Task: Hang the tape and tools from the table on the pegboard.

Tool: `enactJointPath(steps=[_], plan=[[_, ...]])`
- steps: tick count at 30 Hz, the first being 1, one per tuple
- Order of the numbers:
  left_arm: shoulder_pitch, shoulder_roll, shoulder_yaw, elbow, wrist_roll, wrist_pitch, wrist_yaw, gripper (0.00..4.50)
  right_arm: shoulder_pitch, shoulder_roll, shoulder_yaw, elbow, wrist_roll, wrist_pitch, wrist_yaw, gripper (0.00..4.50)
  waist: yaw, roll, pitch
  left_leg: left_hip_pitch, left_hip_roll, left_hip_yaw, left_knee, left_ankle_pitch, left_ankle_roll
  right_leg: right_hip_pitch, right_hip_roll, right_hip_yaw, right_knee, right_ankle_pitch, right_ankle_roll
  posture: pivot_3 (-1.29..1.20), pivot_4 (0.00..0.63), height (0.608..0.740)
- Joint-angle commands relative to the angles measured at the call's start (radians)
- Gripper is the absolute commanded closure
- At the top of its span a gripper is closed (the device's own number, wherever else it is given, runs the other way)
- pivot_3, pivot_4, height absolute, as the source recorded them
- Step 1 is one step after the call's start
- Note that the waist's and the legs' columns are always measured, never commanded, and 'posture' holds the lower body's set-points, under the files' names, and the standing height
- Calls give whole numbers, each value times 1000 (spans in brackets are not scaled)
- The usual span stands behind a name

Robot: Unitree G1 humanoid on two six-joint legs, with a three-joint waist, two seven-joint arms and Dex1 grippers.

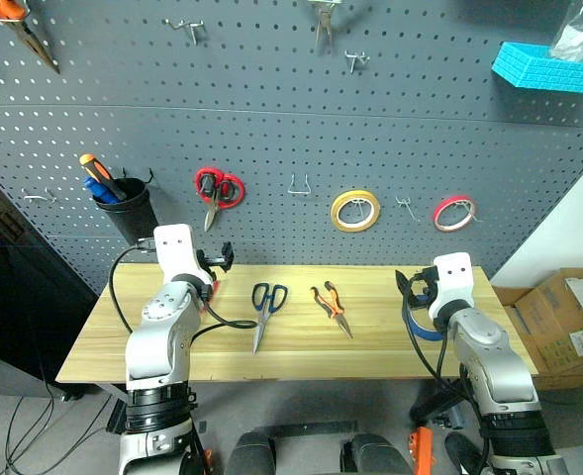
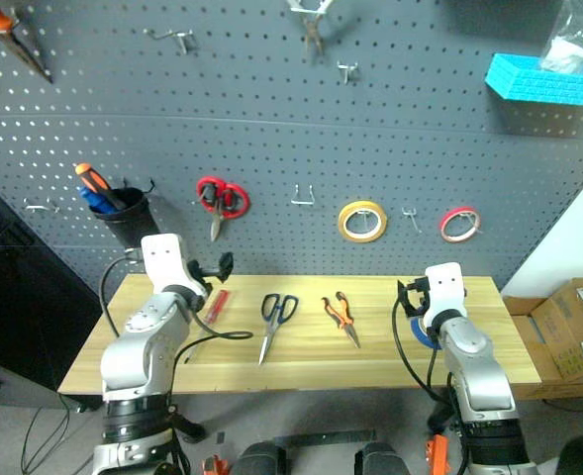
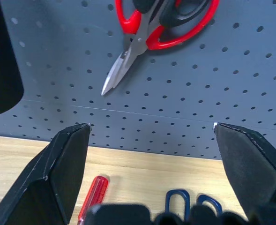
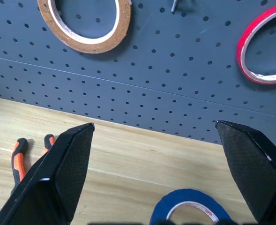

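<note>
On the table (image 2: pixel 301 368), left to right: left gripper (image 3: pixel 152 140) spread, empty, over small red-handled tool (image 2: pixel 216 302) (light, slick); scissors (image 2: pixel 274 319) and pliers (image 2: pixel 342 316), stiff steel, grasp at handles; right gripper (image 4: pixel 154 140) spread above blue tape (image 4: pixel 189 207), light rigid ring, pinch its rim.

We are seeing red scissors (image 1: pixel 218 189), a yellow roll (image 1: pixel 355 211) and a red-pink roll (image 1: pixel 453 213) hanging in a row. A black cup (image 1: pixel 128 210) is holding screwdrivers (image 1: pixel 101 178). A blue bin (image 1: pixel 550 67) is sitting high up. Cardboard boxes (image 1: pixel 568 322) are lying on the floor.
</note>
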Motion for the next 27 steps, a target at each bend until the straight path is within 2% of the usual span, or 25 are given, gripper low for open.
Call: enactJointPath(steps=[1,20,24,27], plan=[[-14,16,-12,5,-3,-22,-16,13,-12,-5,-20,-22,-5,-20,-5,0,2,1,-2,0,0,0,0,0,0,0,0,0,0,0,0,137,0,740],[-25,24,-38,16,-5,-50,-41,13,13,-41,-21,-46,-19,-12,16,0,5,6,-14,1,0,0,0,0,0,0,1,1,1,0,0,123,10,740],[-61,38,-105,21,-19,-45,-122,13,9,-55,-5,-53,-8,23,52,0,5,7,-14,1,0,0,0,0,0,0,1,1,1,0,0,122,35,740],[-155,11,-215,85,-70,-18,-273,13,-24,-115,55,18,-8,61,171,0,9,8,-13,1,0,0,1,0,0,1,1,1,1,0,0,115,53,740]])
